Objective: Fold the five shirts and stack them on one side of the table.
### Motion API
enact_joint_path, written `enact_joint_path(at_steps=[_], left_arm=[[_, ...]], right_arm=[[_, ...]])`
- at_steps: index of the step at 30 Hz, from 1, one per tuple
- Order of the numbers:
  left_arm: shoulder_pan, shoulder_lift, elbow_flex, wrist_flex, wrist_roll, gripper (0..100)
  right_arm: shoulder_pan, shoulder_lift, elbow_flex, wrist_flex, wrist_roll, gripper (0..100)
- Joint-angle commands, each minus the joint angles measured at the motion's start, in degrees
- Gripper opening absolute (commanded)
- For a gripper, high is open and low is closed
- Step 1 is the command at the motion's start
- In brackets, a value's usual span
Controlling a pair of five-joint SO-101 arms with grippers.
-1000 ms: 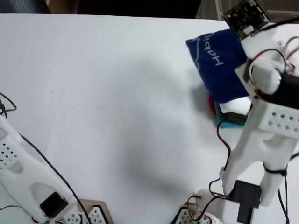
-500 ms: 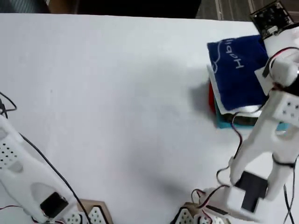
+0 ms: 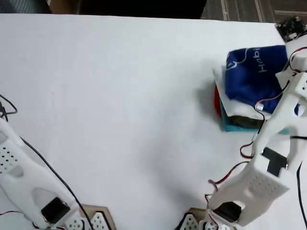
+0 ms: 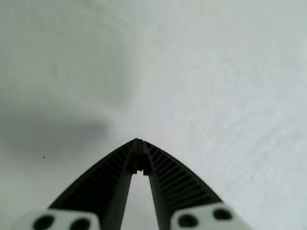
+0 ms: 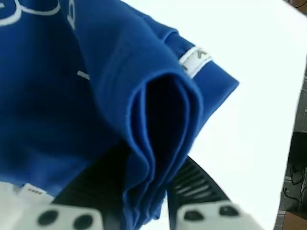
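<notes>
Blue shirt (image 3: 254,72) over the stack (image 3: 235,127) at the table's (image 3: 120,96) right side.
My right gripper (image 5: 148,189) pinches its fold; I'd lower it square before releasing. Left gripper (image 4: 137,155) is closed, empty.

Folded blue cotton shirt (image 3: 252,74) atop white/red/teal shirt stack (image 3: 236,111), right edge of white table (image 3: 120,96); white right arm (image 3: 276,129) over it.

Bright, even light floods the white table (image 3: 120,72). In the left wrist view, a soft grey shadow (image 4: 53,127) lies at nine o'clock.
</notes>
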Motion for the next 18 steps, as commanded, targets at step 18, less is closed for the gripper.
enact_joint_path(at_steps=[18], left_arm=[[0.3,-1.1,-0.8,1.6,0.6,3]], right_arm=[[2.6,-2.9,-10.7,2.4,-12.0,33.6]])
